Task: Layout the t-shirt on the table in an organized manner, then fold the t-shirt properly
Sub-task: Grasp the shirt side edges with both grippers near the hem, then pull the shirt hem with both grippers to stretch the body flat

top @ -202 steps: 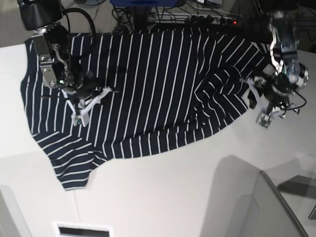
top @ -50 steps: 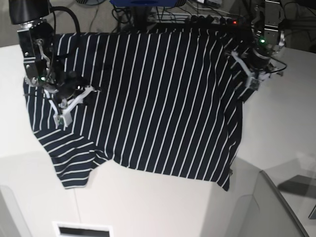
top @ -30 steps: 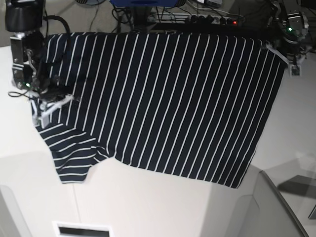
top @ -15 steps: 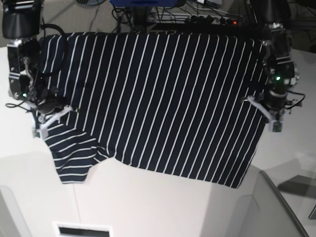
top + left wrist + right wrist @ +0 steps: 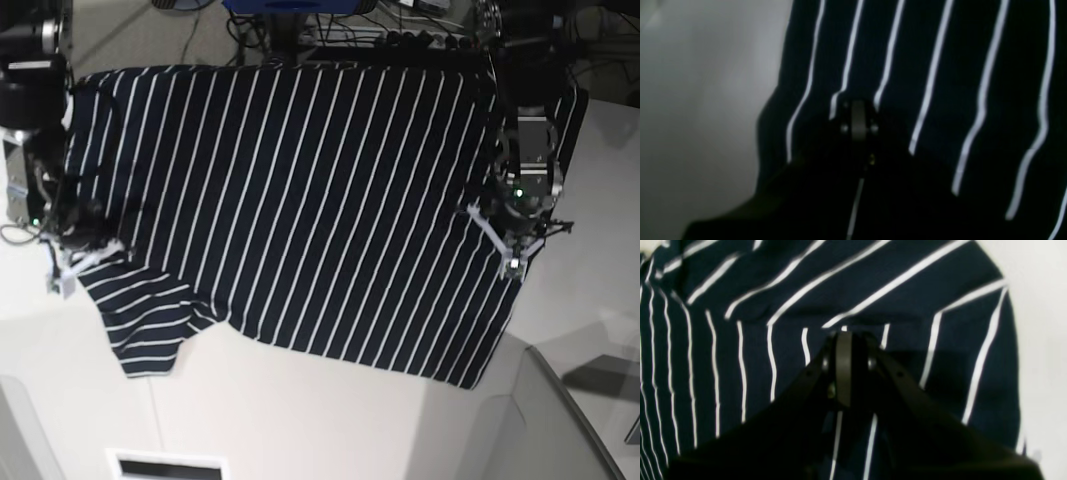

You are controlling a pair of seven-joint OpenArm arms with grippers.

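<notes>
The navy white-striped t-shirt point(image 5: 300, 200) lies spread on the table point(image 5: 330, 420); left gripper point(image 5: 516, 262) and right gripper point(image 5: 68, 270) each pinch its edge.

t-shirt point(image 5: 300, 200) spread on the table point(image 5: 330, 420), sleeve at near left

base: overhead, wide | wrists: close, downward | shared: t-shirt point(image 5: 300, 200)

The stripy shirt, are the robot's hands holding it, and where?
Yes. Both hold the t-shirt. The left end effector pinches its side edge, and the right end effector pinches the opposite edge, just above the sleeve.
</notes>
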